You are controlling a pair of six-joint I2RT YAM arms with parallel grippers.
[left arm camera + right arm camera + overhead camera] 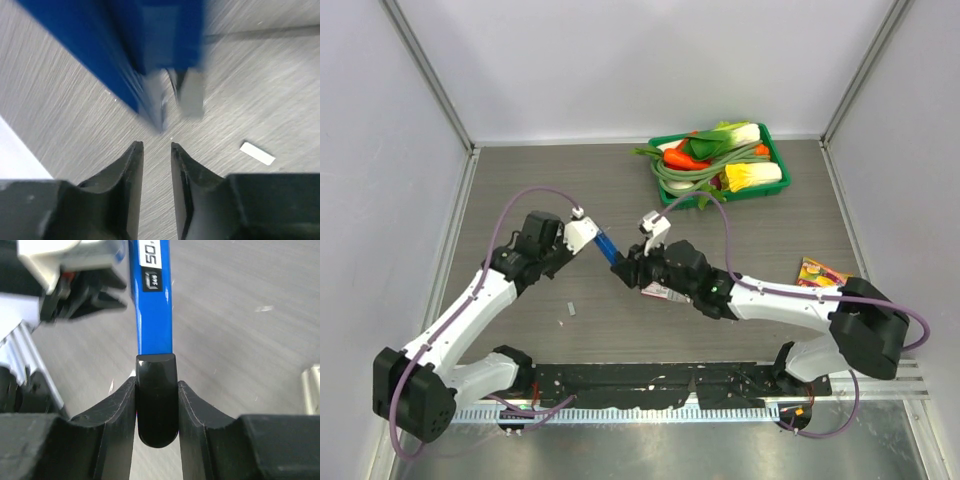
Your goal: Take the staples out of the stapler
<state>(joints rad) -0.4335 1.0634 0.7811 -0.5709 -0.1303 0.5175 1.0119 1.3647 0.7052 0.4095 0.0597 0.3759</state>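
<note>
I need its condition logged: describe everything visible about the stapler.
The stapler is slim and glossy bright blue, with a rounded black end and black "50" lettering on a white patch. The right hand clamps that black end, holding it out toward the left hand, which sits partly open just short of its other end.

Left hand [156,146] partly open, right hand [156,385] clamped.

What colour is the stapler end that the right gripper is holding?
Black; the stapler body beyond is bright blue. Clearest in the right wrist view.

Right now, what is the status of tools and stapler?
Right tool shut on stapler. Left tool partly open, empty. Grey sliver, maybe staples, on table. Nothing blocks.
</note>
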